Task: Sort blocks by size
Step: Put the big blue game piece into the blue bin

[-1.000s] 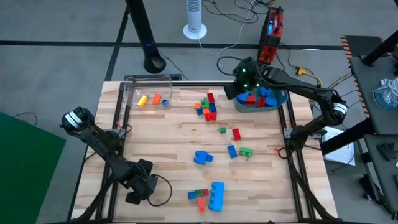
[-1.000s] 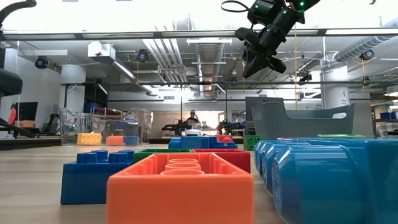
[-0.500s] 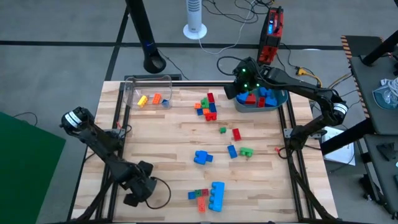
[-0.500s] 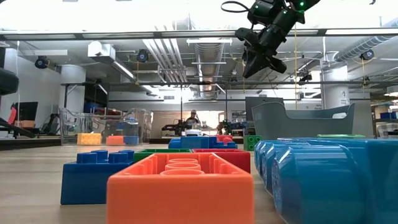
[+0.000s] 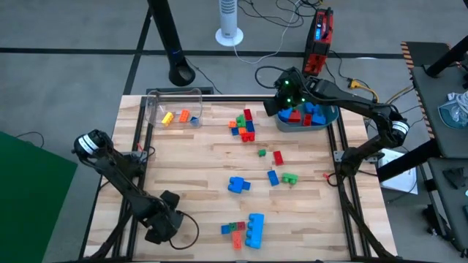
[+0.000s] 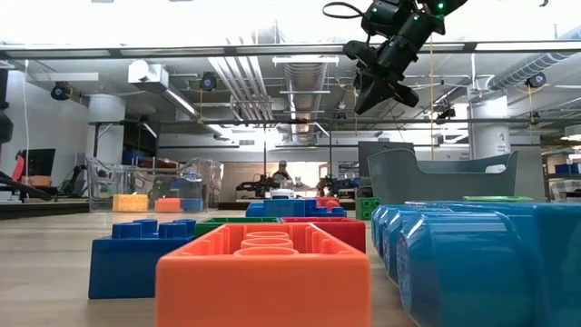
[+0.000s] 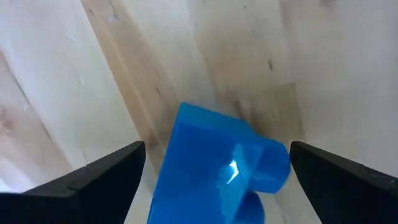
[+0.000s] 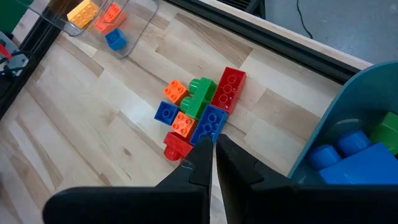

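Studded blocks lie scattered on the wooden table: a mixed cluster [image 5: 243, 124] at the far middle, two large blue ones [image 5: 238, 185] [image 5: 254, 229], and small green, red and blue ones around [image 5: 278, 157]. My left gripper [image 5: 162, 228] hangs open near the table's near left. In its wrist view a blue block [image 7: 217, 168] lies on the wood between its fingers [image 7: 109, 171]. My right gripper [image 5: 272, 108] is shut and holds nothing. It hangs high beside the left rim of the teal tub [image 5: 333, 117], above the far cluster [image 8: 199, 115].
A clear plastic box [image 5: 174, 106] at the far left holds yellow, orange and blue small bricks. The teal tub [image 8: 348, 106] at the far right holds several larger bricks. A red, green and orange clump [image 5: 235, 230] sits by the near edge. Black rails run along the table's sides.
My left gripper has drifted a little toward the table's near edge. The right arm and the blocks have kept still.
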`<action>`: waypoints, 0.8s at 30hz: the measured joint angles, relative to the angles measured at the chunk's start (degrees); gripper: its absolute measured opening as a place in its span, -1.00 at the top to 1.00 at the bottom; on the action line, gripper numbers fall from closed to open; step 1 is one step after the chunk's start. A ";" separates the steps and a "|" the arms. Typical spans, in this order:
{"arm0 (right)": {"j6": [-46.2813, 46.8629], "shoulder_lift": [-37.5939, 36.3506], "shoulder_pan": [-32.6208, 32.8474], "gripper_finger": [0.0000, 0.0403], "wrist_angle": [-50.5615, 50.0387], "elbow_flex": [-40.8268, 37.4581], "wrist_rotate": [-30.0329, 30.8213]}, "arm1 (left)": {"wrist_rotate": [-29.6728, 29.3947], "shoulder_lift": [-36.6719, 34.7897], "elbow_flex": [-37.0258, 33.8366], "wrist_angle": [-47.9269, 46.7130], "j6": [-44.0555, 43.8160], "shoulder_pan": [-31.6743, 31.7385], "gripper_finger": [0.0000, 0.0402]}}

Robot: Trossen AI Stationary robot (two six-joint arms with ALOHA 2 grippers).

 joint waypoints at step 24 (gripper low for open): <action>0.39 0.02 0.02 0.94 -0.02 -0.02 0.00 | -2.29 -0.35 0.25 0.09 -4.64 0.24 -0.29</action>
